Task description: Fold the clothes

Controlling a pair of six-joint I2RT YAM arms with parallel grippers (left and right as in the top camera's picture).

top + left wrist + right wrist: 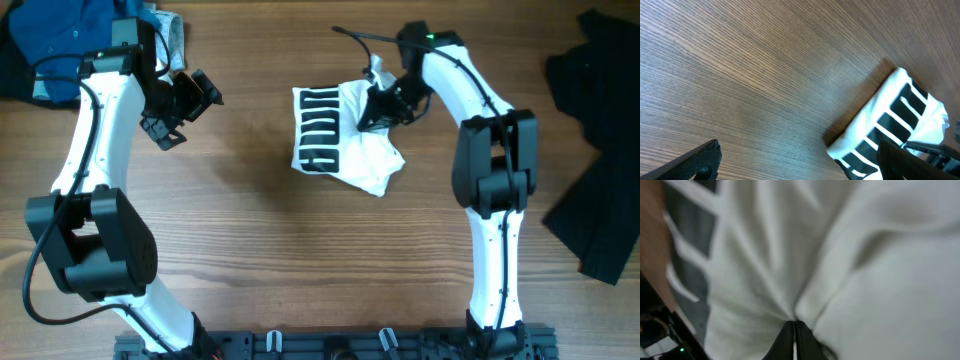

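Right hand point(376, 112) on T-shirt point(335, 135); garments point(600, 190) apart

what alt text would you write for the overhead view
A folded white T-shirt, black striped lettering up, lies on the wooden table with the right gripper shut on its upper right edge. The left gripper hangs open to its left, not touching; a blue garment lies top left, a black garment at the right edge.

The table point(250, 230) is wood, fine straight grain, pretty matt, barely any sheen. The T-shirt point(345, 140) is soft white cloth, creased, with flat matt black print. The arms point(100, 130) have glossy white shells, plastic I'd guess; the left gripper point(186, 108) is matt black. The blue garment point(60, 50) at 10 o'clock and the black garment point(600, 200) at 3 o'clock are both dull soft cloth.
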